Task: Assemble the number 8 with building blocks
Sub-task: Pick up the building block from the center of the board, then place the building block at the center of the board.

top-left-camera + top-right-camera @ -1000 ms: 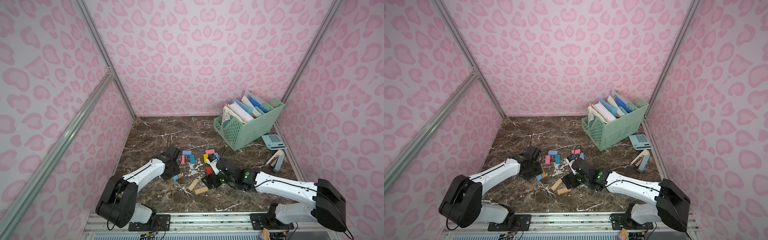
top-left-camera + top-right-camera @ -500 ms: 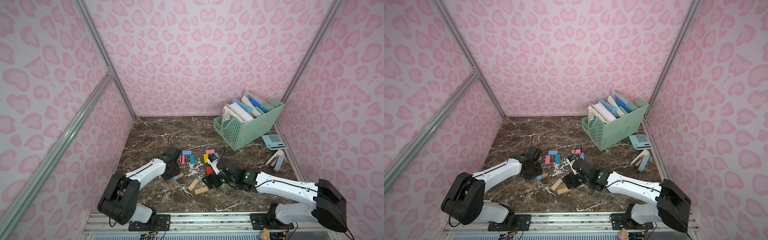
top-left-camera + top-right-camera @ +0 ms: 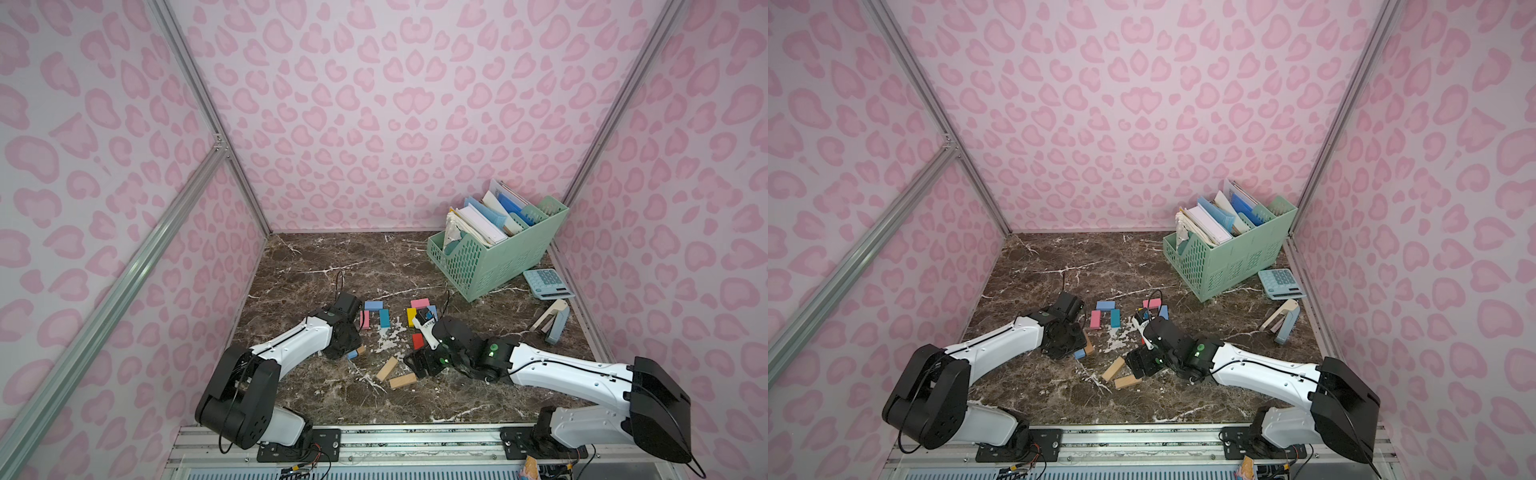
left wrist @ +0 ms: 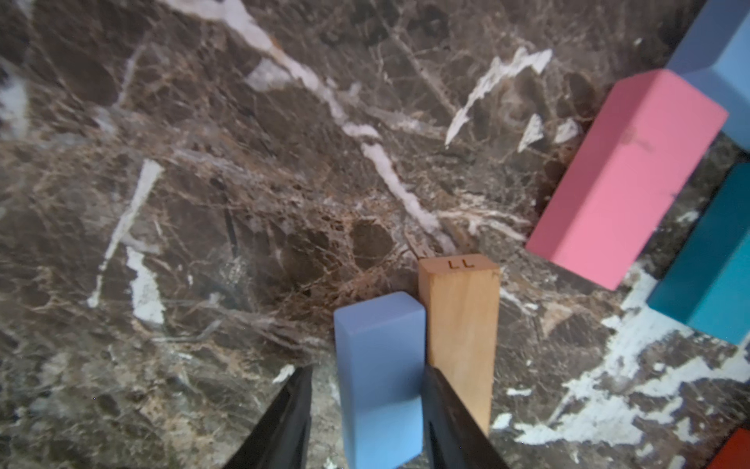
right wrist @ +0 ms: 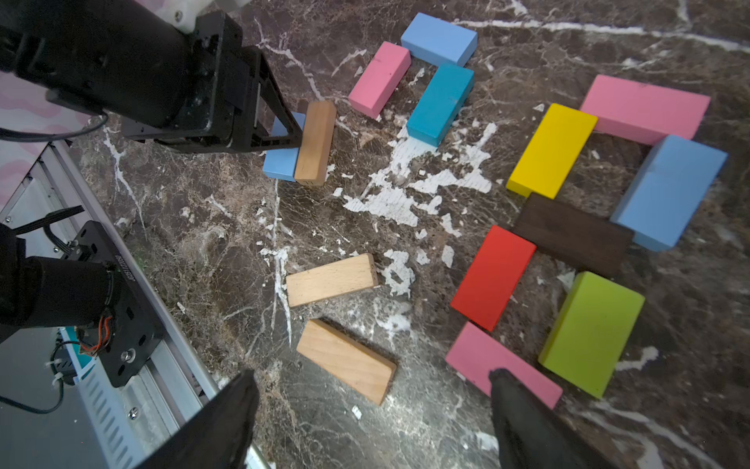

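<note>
The left gripper [image 4: 367, 377] is straddling a light blue block [image 4: 377, 365] at the lower centre of the left wrist view. One finger [image 4: 446, 406] is wedging between it and a tan wood block [image 4: 462, 325] lying flush alongside. The other finger is standing slightly off the block's far side, so the jaws are parted, not clamped.

The right gripper [image 5: 373, 375] is hanging wide open and holding nothing. One fingertip [image 5: 511, 390] is overlapping the end of the base pink block [image 5: 487, 353] — whether it is touching I cannot tell.

The number 8 [image 5: 572, 233] is lying flat in the right half of the right wrist view, made of seven bricks around a dark brown middle bar. In the upper centre a pink brick [image 5: 379, 79], a blue brick [image 5: 440, 38] and a teal brick [image 5: 440, 103] are forming an open arch — two loose wooden blocks [image 5: 330, 280] are lying below it on the marble tabletop [image 5: 203, 243].
</note>
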Tool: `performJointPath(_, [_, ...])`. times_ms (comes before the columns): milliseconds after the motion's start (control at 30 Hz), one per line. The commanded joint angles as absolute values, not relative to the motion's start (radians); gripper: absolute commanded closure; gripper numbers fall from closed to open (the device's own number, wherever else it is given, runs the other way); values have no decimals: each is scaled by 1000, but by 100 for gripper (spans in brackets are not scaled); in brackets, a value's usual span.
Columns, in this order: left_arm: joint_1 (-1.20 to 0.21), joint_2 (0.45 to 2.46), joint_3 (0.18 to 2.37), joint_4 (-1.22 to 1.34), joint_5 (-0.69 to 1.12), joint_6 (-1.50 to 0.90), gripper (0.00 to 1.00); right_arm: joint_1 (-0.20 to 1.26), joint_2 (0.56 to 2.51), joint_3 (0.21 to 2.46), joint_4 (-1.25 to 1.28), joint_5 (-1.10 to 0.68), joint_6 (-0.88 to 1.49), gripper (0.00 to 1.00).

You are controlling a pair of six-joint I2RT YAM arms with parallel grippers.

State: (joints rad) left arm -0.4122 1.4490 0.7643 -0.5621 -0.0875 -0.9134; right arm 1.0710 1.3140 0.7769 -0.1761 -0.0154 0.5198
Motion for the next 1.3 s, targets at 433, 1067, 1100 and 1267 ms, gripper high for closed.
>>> performJointPath(433, [-411, 1478, 744, -558, -89, -913, 64, 1072, 1321, 774, -165, -30, 517, 9])
performJointPath(1067, [-510, 1416, 1012, -777, -138, -665, 92, 1067, 1186, 737, -170, 64, 531, 9])
performJointPath(1100, [-527, 1437, 1032, -780, -132, -646, 92, 1065, 1166, 730, -173, 78, 535, 9])
performJointPath(1267, [-595, 1594, 1153, -814, -78, -552, 91, 1044, 1020, 649, -175, 128, 578, 8])
